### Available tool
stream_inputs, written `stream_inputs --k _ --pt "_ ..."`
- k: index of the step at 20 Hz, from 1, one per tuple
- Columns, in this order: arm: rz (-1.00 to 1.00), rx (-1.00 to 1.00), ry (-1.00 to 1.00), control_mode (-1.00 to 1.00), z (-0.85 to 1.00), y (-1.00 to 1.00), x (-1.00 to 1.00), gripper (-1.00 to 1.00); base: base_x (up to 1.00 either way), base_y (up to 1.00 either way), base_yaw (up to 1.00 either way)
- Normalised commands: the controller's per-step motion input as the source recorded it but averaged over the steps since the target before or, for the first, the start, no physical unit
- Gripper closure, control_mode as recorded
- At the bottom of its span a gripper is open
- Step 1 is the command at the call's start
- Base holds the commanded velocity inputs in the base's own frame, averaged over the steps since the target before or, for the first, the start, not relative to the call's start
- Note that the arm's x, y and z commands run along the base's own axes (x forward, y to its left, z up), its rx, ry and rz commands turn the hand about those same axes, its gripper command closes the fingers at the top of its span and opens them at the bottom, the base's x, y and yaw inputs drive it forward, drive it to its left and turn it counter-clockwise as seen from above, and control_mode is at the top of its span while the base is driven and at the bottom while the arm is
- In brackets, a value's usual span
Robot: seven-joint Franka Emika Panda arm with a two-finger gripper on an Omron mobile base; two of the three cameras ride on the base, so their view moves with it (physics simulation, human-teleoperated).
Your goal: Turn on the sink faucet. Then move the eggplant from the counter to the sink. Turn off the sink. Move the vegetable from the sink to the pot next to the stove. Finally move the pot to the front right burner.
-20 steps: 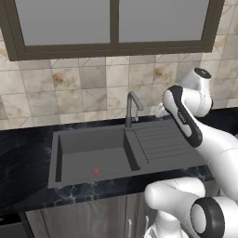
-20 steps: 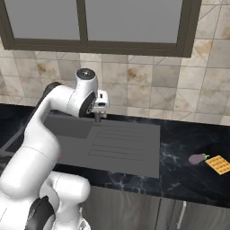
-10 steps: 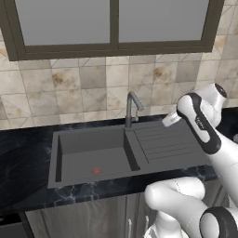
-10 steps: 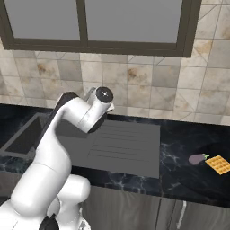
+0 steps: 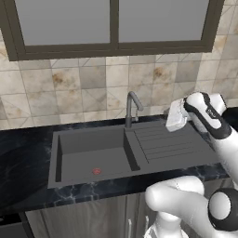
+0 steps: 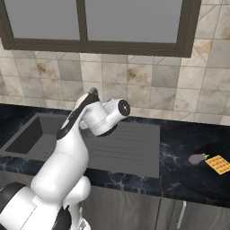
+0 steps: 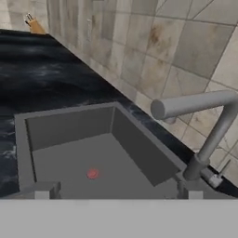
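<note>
Gripper (image 7: 116,194): jaws spread wide apart, nothing between them; the two finger tips (image 7: 42,192) rise at the bottom of the hand view, one to each side of the basin floor. In the left base view the white hand (image 5: 177,115) hangs over the ribbed drainboard wing, to the right of the tap.

Sink faucet (image 5: 132,108): slim dark grey tap, upright stem with an angled spout. In the hand view it stands ahead of the gripper and to the right (image 7: 204,130), spout reaching leftward over the basin, small side lever low on the stem. Gripper apart from it, not touching. No running water can be made out.

Sink (image 5: 88,155): dark grey rectangular basin, red drain mark (image 7: 92,173) on the floor, directly ahead of the gripper in the hand view (basin holds nothing else that can be seen).

Eggplant (image 6: 196,158): small, purple, green stem tip, lying on the counter (image 6: 188,175) well apart from the gripper, out beyond the far end of the drainboard in the right base view. Just beside it, a flat orange grid-patterned item (image 6: 218,164) (apparently touching; contact not certain).

Counter: glossy black marble, pale veins, surrounding the sink on all sides.

Tiled wall (image 5: 83,93): beige, behind the faucet.
</note>
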Motion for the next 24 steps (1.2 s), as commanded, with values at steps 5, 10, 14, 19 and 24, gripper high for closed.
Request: stream_inputs --k 5,10,14,19,24 --pt "0.21 0.08 -0.07 -1.00 -0.06 -0.01 0.66 -1.00 0.00 0.00 0.00" --pt "0.08 0.03 0.00 -1.00 -0.14 0.00 0.51 -1.00 0.00 0.00 0.00" --pt "0.08 0.00 0.00 -1.00 -0.41 0.00 0.31 -1.00 0.00 0.00 0.00" --pt "0.04 0.01 0.00 -1.00 -0.37 0.01 0.34 -1.00 0.00 0.00 0.00" --pt "0.01 0.05 -0.01 -1.00 -0.24 0.03 0.41 -1.00 0.00 0.00 0.00"
